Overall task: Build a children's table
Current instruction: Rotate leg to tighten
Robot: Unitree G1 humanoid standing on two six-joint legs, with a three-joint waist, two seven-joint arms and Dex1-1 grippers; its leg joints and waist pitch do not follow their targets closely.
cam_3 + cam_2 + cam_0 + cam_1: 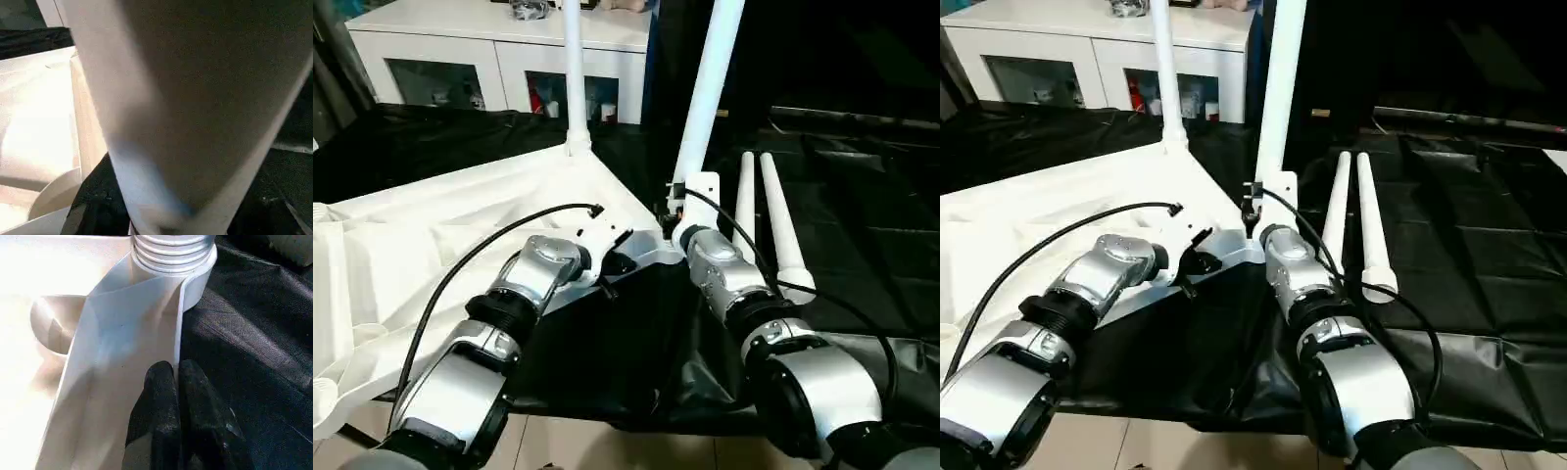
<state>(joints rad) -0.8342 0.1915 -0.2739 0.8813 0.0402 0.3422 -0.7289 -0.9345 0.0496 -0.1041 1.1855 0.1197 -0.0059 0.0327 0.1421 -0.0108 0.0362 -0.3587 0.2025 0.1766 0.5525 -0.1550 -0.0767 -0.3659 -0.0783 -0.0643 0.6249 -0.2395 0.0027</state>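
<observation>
The white tabletop (431, 245) lies upside down on a black cloth, ribs up. One leg (573, 78) stands upright in its far corner socket. A second leg (705, 98) leans slightly over the near right corner, its threaded end (171, 247) at the socket there. My right gripper (677, 211) is closed around this leg's lower part, and the leg (186, 107) looms close in the right wrist view. My left gripper (176, 369) is shut, its fingertips pressing on the tabletop's rim (122, 342) just beside that corner. Two loose legs (744, 206) (783, 230) lie side by side on the cloth to the right.
A white cabinet (489, 49) with glass doors stands behind the work area. The black cloth (871, 196) spreads right of the loose legs. Bare floor (607, 446) shows at the near edge under my forearms.
</observation>
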